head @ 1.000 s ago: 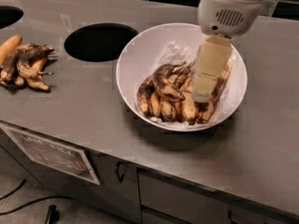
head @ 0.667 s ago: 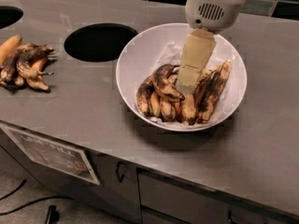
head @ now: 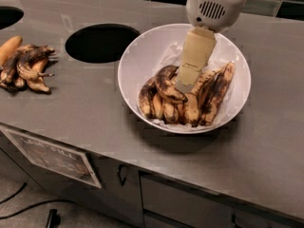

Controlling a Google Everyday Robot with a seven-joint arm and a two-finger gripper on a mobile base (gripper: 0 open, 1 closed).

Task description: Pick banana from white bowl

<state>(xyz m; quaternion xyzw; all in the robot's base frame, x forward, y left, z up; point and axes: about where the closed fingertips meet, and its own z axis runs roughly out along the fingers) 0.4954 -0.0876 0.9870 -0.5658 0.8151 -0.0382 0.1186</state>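
Note:
The white bowl (head: pixel 130 56) stands on the grey counter and holds several bananas on crinkled clear plastic. The banana (head: pixel 165 83), strongly curved and almost wholly brown-black, lies on top of the pile at its left side. Straighter, yellower blotched bananas (head: pixel 213 91) lie to its right. My gripper (head: pixel 183 85), cream-coloured under a white wrist housing (head: pixel 216 6), reaches down into the bowl from the back. Its tip sits right beside the dark banana's right edge, over the pile. Whether it touches the banana cannot be told.
A round dark hole (head: pixel 100 42) opens in the counter left of the bowl, and part of another hole (head: pixel 7 17) shows at the far left. A separate bunch of dark bananas with an orange one (head: pixel 23 65) lies on the left. Cabinet fronts (head: pixel 180 203) run below the counter edge.
My gripper has moved left across the bowl, from over the yellower bananas on the right to beside the dark curved banana. The bananas have not moved.

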